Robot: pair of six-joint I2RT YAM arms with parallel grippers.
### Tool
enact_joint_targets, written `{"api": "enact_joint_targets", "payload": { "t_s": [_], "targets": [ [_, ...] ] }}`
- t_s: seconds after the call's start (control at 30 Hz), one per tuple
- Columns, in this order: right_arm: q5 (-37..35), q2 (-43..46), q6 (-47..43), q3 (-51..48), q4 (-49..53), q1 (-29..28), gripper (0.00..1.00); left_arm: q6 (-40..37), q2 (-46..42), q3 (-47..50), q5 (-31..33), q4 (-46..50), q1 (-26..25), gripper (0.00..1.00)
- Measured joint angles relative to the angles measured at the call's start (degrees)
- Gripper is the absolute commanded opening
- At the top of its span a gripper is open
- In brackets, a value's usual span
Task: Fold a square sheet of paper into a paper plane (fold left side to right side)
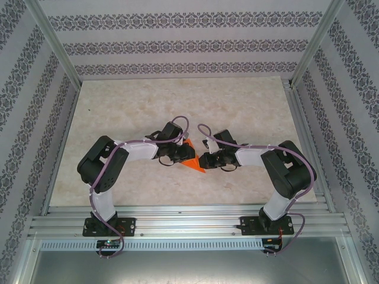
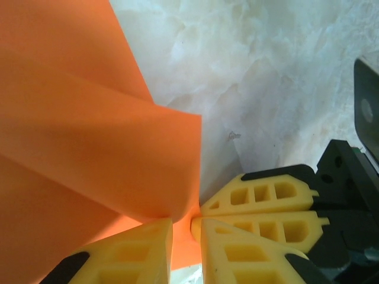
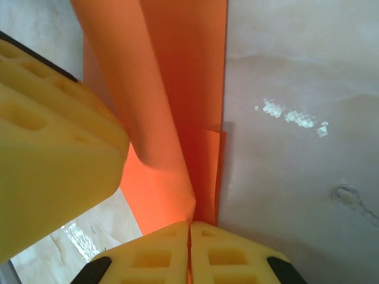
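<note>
Being thin, limp and easily creased, the orange paper (image 1: 190, 158) is best gripped at folded edges. At mid-desk (image 1: 237, 106) it is clamped by the right end effector (image 3: 189, 228); clamping by the left end effector (image 2: 182, 228) cannot be determined.

Orange paper (image 1: 190, 160), overhead: mostly hidden under my left gripper (image 1: 173, 158) and right gripper (image 1: 208, 161); outline and folds too small to tell.
Orange paper (image 2: 89, 148), left wrist view: cut off at top, left and bottom edges.
Left gripper (image 2: 186, 228): fingers cut off below; whether they pinch the paper, I cannot tell.
Orange paper (image 3: 177, 89), right wrist view: cut off at top.
Right gripper (image 3: 189, 228): finger bases cut off below; paper's depth in the seam hidden.
Left finger (image 3: 53, 148): blurred, cut off at left.
</note>
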State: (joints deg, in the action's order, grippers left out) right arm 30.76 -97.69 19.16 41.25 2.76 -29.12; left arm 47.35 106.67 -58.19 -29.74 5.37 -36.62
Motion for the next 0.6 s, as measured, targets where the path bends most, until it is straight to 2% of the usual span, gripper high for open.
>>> {"api": "enact_joint_targets", "payload": {
  "t_s": [0.6],
  "targets": [
    [0.0,-0.11,-0.83,0.26,0.46,0.0,0.08,1.18,2.34,-0.17,-0.44,-1.95,0.0,0.21]
  ]
}}
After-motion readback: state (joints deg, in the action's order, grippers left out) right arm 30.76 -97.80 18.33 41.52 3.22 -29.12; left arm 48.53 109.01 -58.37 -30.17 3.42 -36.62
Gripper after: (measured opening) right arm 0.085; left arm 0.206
